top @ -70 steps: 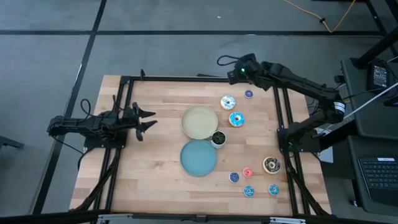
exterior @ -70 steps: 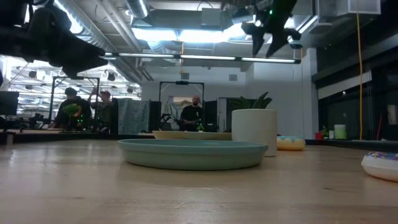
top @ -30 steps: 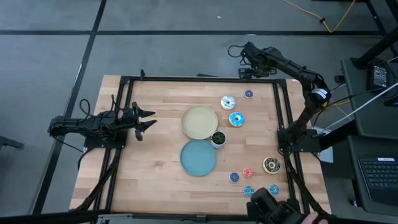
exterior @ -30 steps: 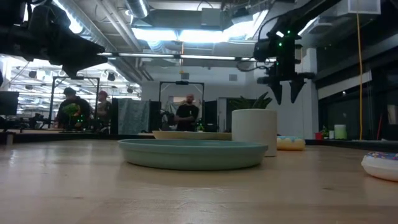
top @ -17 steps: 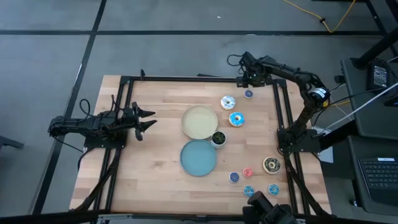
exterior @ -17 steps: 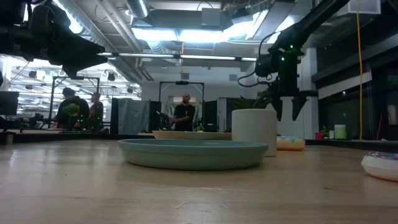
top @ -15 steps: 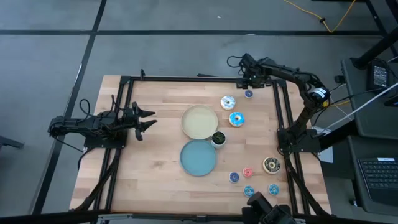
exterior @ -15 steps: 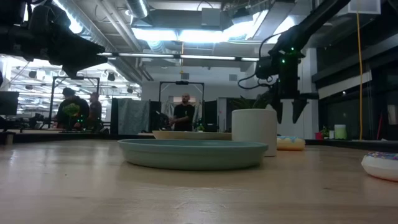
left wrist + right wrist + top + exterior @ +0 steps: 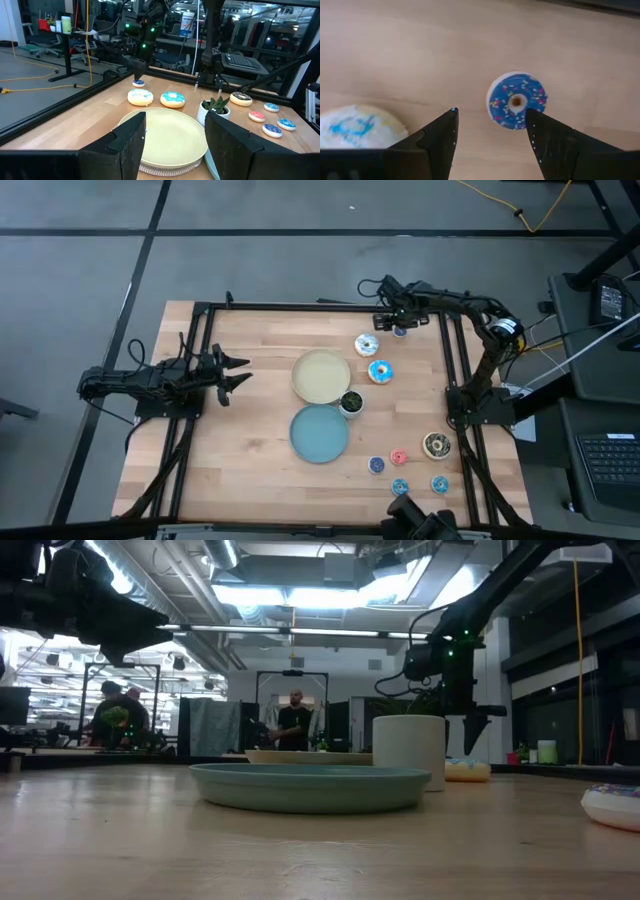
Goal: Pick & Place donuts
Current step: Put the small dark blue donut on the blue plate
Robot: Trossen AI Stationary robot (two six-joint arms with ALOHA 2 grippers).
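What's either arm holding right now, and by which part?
Nothing is held. The right gripper, jaws open, hangs over the small blue donut at the table's far edge without touching it. The left gripper waits open and empty at the left side.

Right tool (image 9: 397, 323) above tiny donut (image 9: 400, 331), far table (image 9: 250, 380) edge.

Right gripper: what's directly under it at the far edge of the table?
Under the right gripper, open, lies a small blue sprinkled donut flat on the bare wooden table. One finger covers a sliver of its rim. The white-iced donut lies beside it, apart.
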